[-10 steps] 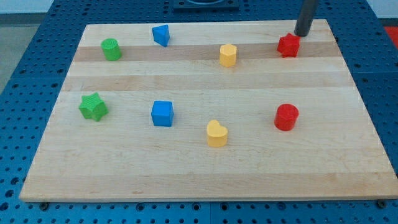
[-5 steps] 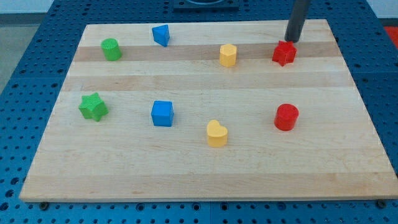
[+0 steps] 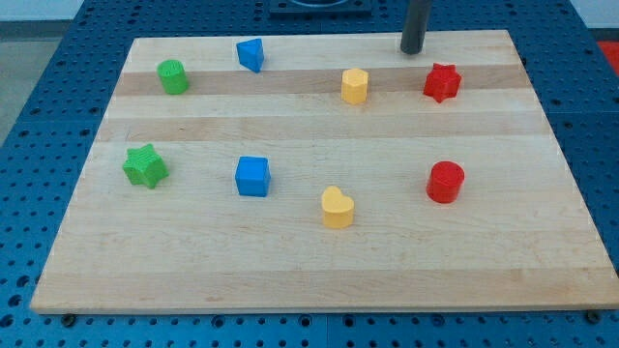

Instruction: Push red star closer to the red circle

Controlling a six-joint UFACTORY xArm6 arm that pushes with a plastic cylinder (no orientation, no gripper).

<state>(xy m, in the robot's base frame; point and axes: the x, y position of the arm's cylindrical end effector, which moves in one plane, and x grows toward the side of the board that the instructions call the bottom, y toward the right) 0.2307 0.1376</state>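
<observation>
The red star [image 3: 442, 82] lies near the view's top right on the wooden board [image 3: 319, 261]. The red circle [image 3: 446, 182] stands below it, toward the view's bottom, well apart from it. My tip [image 3: 413, 50] is at the board's top edge, up and to the left of the red star, not touching it.
A yellow hexagon [image 3: 355, 85] sits left of the red star. A yellow heart [image 3: 337, 208] and a blue cube [image 3: 252, 176] lie left of the red circle. A blue triangular block [image 3: 251, 54], a green cylinder [image 3: 173, 75] and a green star [image 3: 145, 165] are at the left.
The red star was nudged slightly down and left. My tip then moved left along the top edge, away from the star.
</observation>
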